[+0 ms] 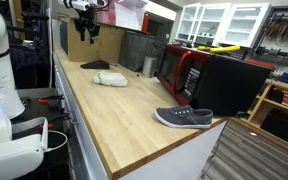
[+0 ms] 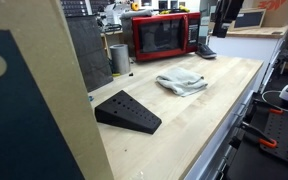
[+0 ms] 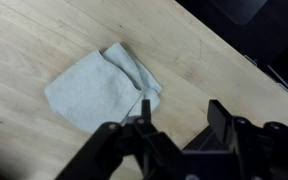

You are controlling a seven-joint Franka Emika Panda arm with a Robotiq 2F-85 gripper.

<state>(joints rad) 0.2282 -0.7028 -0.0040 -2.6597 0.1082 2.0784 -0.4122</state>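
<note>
Wrist view, hand (image 3: 169, 135) partly spread, empty, abv cloth (image 3: 99, 85)

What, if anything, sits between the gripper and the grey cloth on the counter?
Nothing visible does. The gripper hangs open above the grey cloth, and the wrist view shows wooden counter around it.

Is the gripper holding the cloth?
No, the cloth lies on the counter, clear of the gripper, whose jaws stand apart.
</note>
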